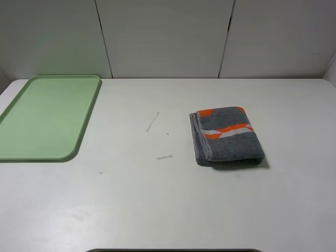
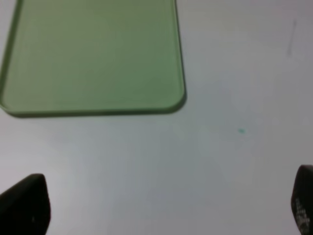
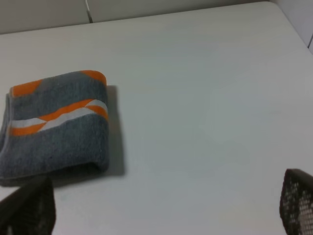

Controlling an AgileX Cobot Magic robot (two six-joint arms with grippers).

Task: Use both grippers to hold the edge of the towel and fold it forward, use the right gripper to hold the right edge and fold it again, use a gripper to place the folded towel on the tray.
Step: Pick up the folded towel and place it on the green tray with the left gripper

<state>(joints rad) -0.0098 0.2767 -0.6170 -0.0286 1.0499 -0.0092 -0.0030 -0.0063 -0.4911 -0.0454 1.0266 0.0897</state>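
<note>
The towel point(image 1: 227, 136) lies folded on the white tabletop point(image 1: 168, 210), at about 3 o'clock from its centre, its orange and white band showing on top. The tray point(image 1: 47, 118) sits well apart at 10 o'clock. The left gripper point(image 2: 164, 208) hangs near the tray's corner, jaws wide apart; the right gripper point(image 3: 161, 205), likewise spread, hovers near the towel

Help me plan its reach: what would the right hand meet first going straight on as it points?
Likely the bare table; the towel lies to one side of the line from the right hand, though depth is unclear.
</note>
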